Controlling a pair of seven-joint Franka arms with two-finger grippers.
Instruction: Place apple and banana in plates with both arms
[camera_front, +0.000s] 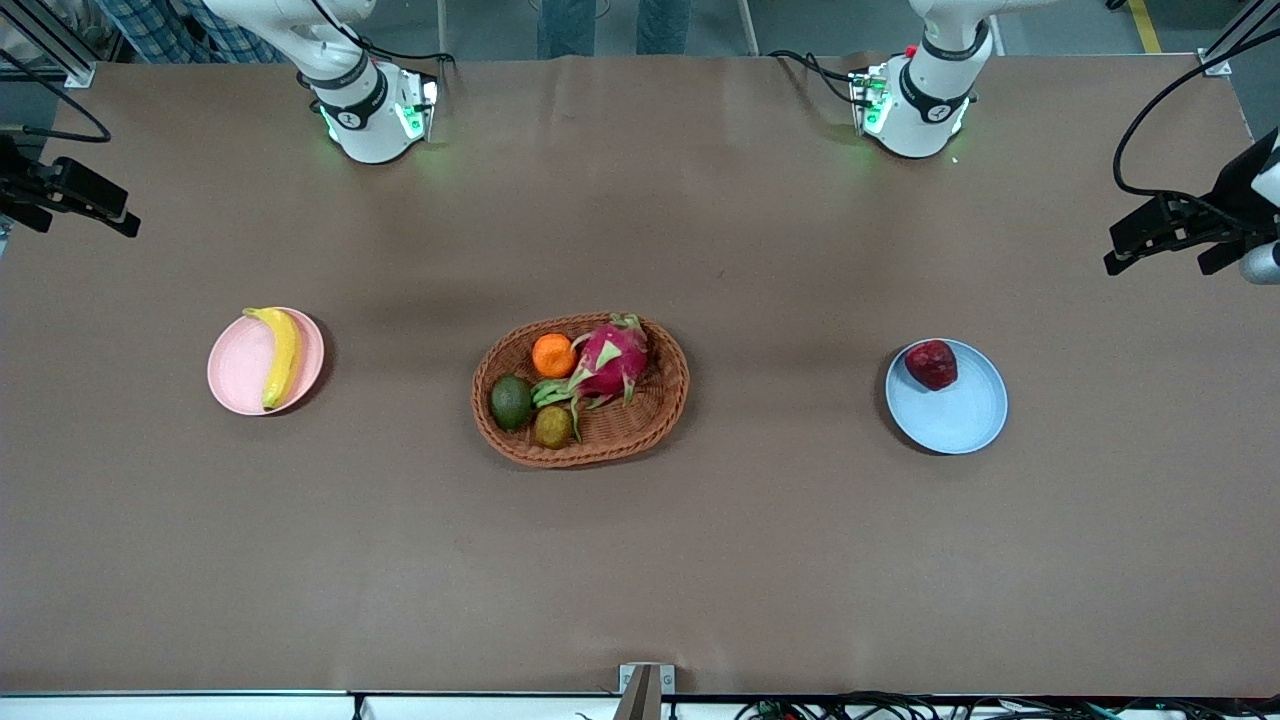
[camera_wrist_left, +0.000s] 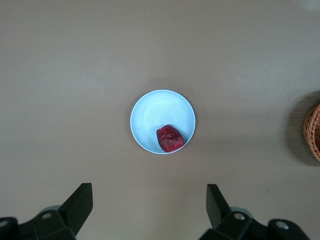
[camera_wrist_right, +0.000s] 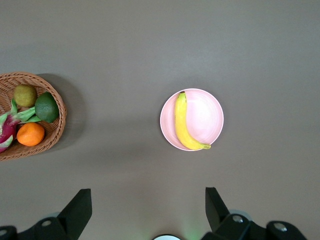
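Two plates sit on the brown desk (camera_front: 640, 560), one toward each arm's end, with an oval wicker basket (camera_front: 662, 410) between them. The pale pink plate (camera_front: 235, 375) lies toward the right arm's end and carries the banana (camera_front: 281, 356), which rests along the plate's side nearest the basket, its greenish tip at the edge farther from the front camera. The pale blue plate (camera_front: 960, 415) lies toward the left arm's end and holds the apple (camera_front: 931, 364), a dark red one set off-centre, close to the rim on the part of the plate farther from the front camera.

The basket holds a magenta dragon fruit (camera_front: 608, 362) with green scales, an orange (camera_front: 553, 355) beside it, a dark green avocado-like fruit (camera_front: 511, 401) and a small brownish-green fruit (camera_front: 552, 426) (its kind is hard to tell).

The left pincer (camera_wrist_left: 150, 207) hangs high over the desk beside the blue plate, its black fingers (camera_wrist_left: 80, 200) spread wide and holding nothing. The right pincer (camera_wrist_right: 149, 210) hangs high over the desk beside the pink plate, fingers (camera_wrist_right: 79, 206) likewise wide apart and empty. In the front view both pincers show; the two white arm bases (camera_front: 370, 110) stand along the desk's edge.
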